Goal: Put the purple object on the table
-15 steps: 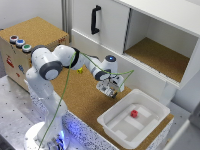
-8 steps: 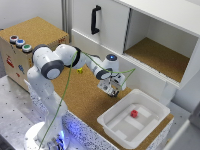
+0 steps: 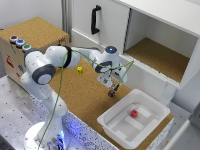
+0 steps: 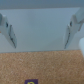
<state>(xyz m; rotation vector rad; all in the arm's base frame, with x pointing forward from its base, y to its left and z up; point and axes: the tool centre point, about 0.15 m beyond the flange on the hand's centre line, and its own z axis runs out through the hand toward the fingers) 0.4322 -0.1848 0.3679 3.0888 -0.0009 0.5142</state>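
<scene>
On the big brown table, which looks like rough cork with a white speckled edge, the white robot arm bends over the middle. Behind it stands a white cupboard with a black handle and an open shelf with a cork floor. At the exterior view's left sits a cork-topped box with round coloured buttons. At the exterior view's right, a white plastic tub rests on the table.

The gripper hangs over the table. In the wrist view its two pale fingers stand wide apart, with nothing between them and touching nothing.

The purple object is a tiny dark block. It lies on the cork just below the gripper and close to the tub's corner, not held. The wrist view shows it at the picture's edge, low between the fingers.

A small red block lies inside the tub. A small yellow block sits on the table near the arm.
</scene>
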